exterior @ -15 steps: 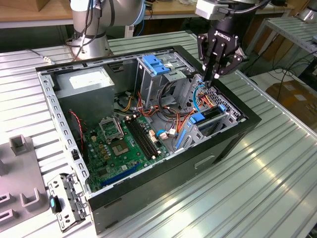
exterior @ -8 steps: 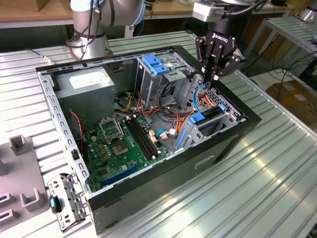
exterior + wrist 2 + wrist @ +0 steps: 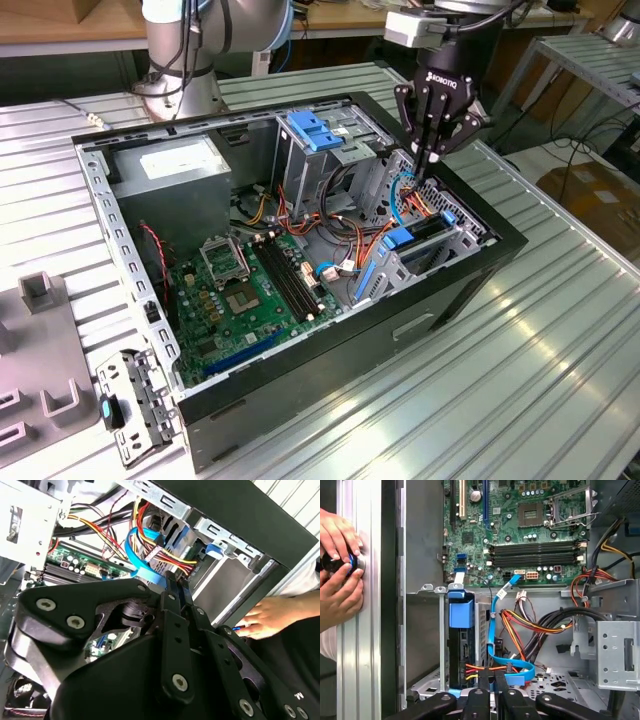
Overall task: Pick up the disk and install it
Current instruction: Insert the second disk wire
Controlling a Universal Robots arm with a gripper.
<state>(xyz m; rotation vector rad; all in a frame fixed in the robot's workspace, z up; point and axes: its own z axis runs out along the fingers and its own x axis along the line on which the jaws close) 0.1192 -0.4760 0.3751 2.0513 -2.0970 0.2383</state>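
Observation:
The disk (image 3: 425, 233) stands on edge inside the low drive cage at the open computer case's (image 3: 500, 250) end on the exterior view's right, with blue side rails around it. In the first wrist view the disk (image 3: 461, 647) is a dark slab under a blue tab, with red and yellow wires plugged in at its end. My gripper (image 3: 431, 165) hangs just above that cage, nearly shut, with the blue flat cable between its fingers. The gripper (image 3: 493, 676) tips are on the blue flat cable beside the orange wire bundle, a little off the disk. In the second wrist view the gripper (image 3: 176, 580) points at the same cables.
A grey power supply (image 3: 180, 168), a tall cage with a blue bracket (image 3: 315, 130) and the motherboard (image 3: 235, 290) fill the case. A person's hands (image 3: 337, 575) hold a round black and blue knob on the aluminium table beside the case. Grey fixtures (image 3: 40, 350) lie at the exterior view's left.

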